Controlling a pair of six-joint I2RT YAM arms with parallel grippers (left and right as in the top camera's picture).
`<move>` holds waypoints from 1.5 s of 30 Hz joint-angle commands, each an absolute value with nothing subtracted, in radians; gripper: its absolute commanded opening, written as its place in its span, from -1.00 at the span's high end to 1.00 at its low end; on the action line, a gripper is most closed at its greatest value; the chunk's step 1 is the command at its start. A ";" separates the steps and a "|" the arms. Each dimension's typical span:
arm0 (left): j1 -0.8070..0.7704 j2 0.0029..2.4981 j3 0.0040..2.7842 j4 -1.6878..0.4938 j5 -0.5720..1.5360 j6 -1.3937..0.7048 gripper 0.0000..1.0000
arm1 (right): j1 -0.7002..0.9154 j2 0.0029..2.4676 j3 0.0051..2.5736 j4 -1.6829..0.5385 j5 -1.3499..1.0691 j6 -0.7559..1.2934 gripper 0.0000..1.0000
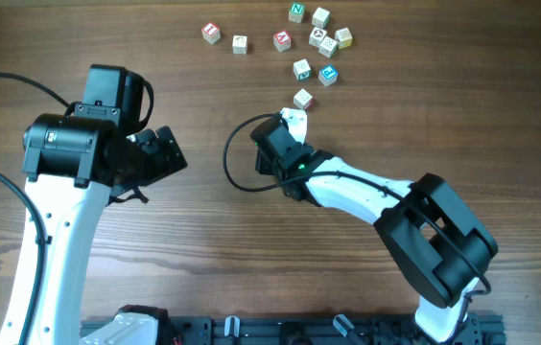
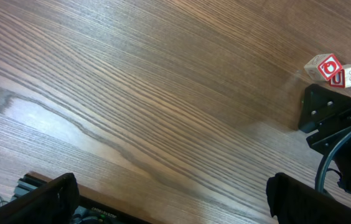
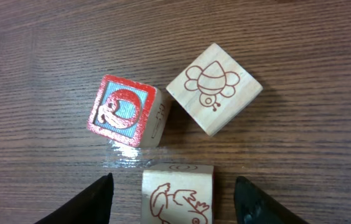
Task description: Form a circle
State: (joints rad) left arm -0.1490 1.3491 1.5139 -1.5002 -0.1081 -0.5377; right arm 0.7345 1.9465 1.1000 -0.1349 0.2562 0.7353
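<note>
Where the circle stands: far half of the wooden table, directly ahead of the right gripper; no ring is formed, only a 3-cube cluster.
Cluster make-up: red-faced cube at left; bee-drawn cube at right, its corner touching or nearly touching the red one; animal-drawn cube nearest the wrist camera, a narrow gap from both.
Right gripper: fingers part-spread either side of the animal-drawn cube, bare wood showing on both sides, no contact, nothing held.
Left gripper: jaws at full spread over bare wood, nothing between them, well apart from the cluster.
Loose cubes: scattered toward the far edge, with red, green and teal faces among them.
</note>
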 commanded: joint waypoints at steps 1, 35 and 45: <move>-0.149 1.343 1.517 -1.501 -0.125 -0.554 -1.00 | 0.738 1.923 1.116 -0.155 0.274 0.733 -0.29; -0.149 1.343 1.517 -1.501 -0.125 -0.554 -1.00 | 0.417 1.945 1.137 0.104 -0.068 0.574 0.91; -0.149 1.343 1.517 -1.501 -0.125 -0.554 -1.00 | 0.418 2.048 1.216 0.121 -0.167 0.595 0.91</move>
